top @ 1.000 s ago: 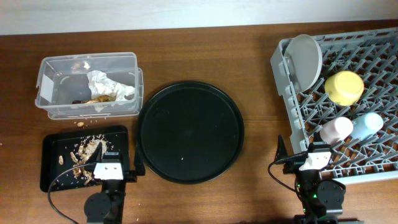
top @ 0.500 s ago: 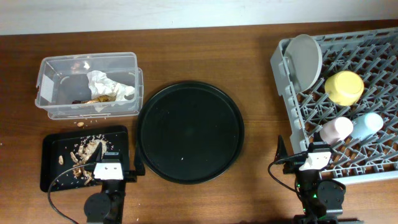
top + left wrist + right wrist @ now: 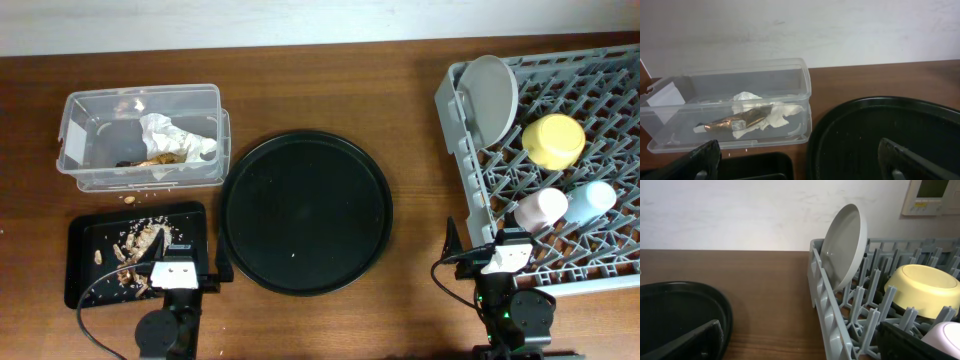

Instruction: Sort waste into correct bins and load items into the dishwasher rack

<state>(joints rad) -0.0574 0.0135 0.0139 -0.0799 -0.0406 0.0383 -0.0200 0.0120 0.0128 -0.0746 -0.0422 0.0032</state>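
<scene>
Nothing is moving since earlier; the left gripper [image 3: 797, 150] and right gripper [image 3: 797, 330] are gaping wide, empty. We are judging the sorting finished, so we are keeping both off the square light-grey plastic rack [image 3: 458, 165] at three o'clock.

The left arm [image 3: 165, 328] and right arm [image 3: 512, 318] are black, each with a white block [image 3: 176, 271] and a thin black cable [image 3: 88, 312]. The right one has a tiny green light [image 3: 506, 315]. The left pincer [image 3: 799, 150] has dark fingers [image 3: 702, 159].

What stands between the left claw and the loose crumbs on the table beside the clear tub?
Only the flat black tray, holding food scraps, lies between the left claw and the crumbs. It is low, so the claw could probably pass over it. Nothing taller intervenes.
</scene>
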